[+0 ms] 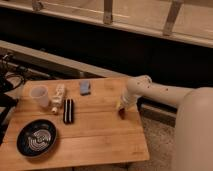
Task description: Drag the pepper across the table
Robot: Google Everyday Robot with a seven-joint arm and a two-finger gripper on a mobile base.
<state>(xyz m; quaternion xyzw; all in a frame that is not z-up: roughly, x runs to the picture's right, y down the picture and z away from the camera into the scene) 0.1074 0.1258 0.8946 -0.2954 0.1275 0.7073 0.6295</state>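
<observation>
The pepper [121,113] is a tiny dark red lump near the right edge of the light-brown plank table [95,135]. My gripper [121,106] points down right over the pepper, at its top, at the end of the white arm [150,90] that reaches in from the right. I cannot tell if the gripper touches or holds the pepper.
A translucent cup [40,96], a small white bottle [58,96], a black ribbed block [68,110] and a small blue block [85,88] stand on the left and middle of the table. A dark round plate [36,137] lies front left. A dark ledge runs behind the table.
</observation>
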